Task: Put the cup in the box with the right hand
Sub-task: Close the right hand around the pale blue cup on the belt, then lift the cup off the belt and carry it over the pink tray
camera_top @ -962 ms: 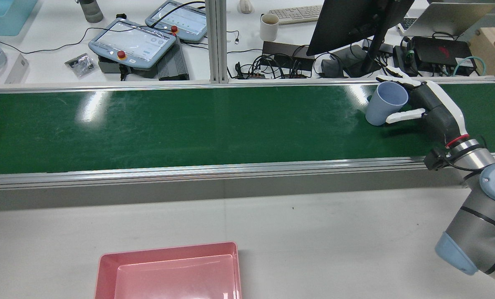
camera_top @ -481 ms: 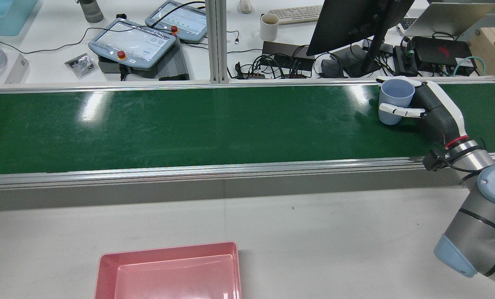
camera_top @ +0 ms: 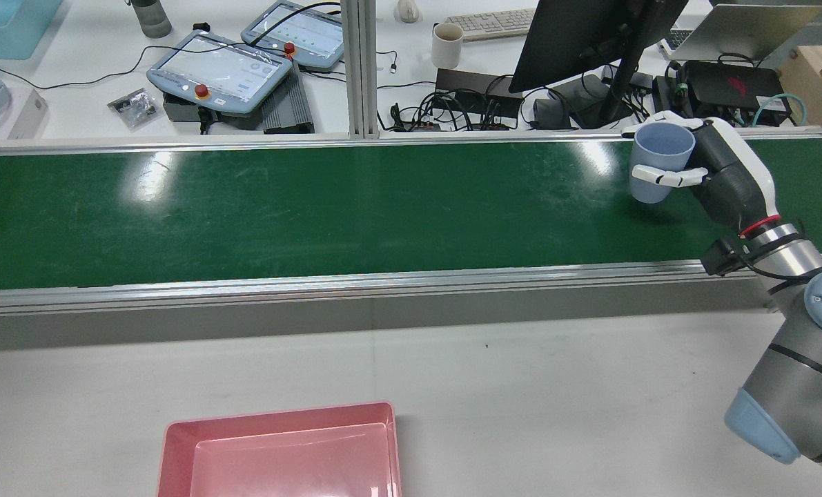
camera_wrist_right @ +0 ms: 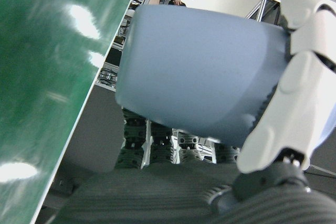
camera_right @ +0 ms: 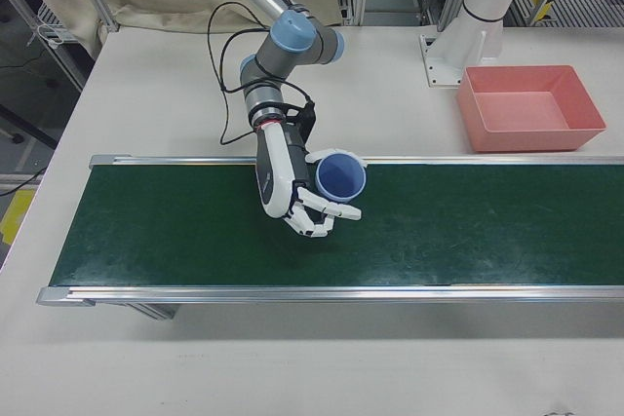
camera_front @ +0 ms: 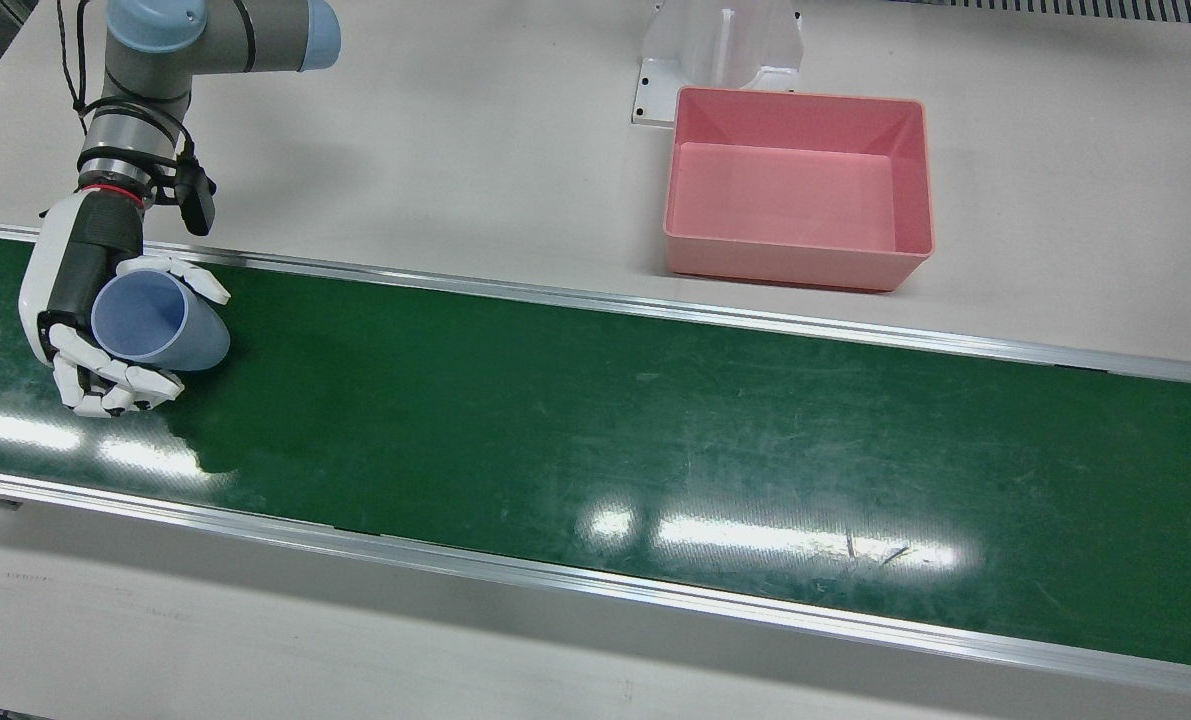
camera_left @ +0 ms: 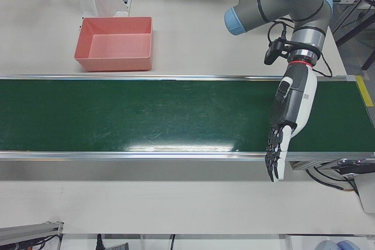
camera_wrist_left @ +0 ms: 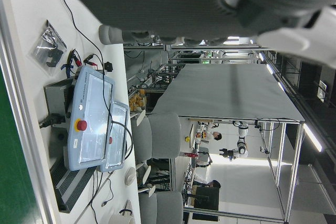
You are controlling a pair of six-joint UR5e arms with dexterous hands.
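Note:
A light blue cup (camera_front: 160, 322) is held in my right hand (camera_front: 73, 290) above the green belt (camera_front: 595, 420), near that belt's end. The hand is shut on the cup's side, with the cup's mouth up in the rear view (camera_top: 661, 160) and the hand (camera_top: 725, 176) to the right of it. The cup (camera_right: 339, 174) and hand (camera_right: 285, 187) also show in the right-front view. The cup (camera_wrist_right: 199, 72) fills the right hand view. The pink box (camera_front: 800, 265) stands empty on the white table, far along from the cup. My left hand (camera_left: 290, 115) is open, fingers straight, over the belt's other end.
A white pedestal (camera_front: 720, 50) stands right behind the pink box. Aluminium rails (camera_top: 383, 279) edge the belt on both sides. Beyond the far rail are teach pendants (camera_top: 221, 69), a monitor (camera_top: 583, 38), cables and a white mug (camera_top: 446, 45).
One second ago the cup leaned on the belt inside my open right hand. The hand closed on it, set it upright, and has now raised it a little off the belt.

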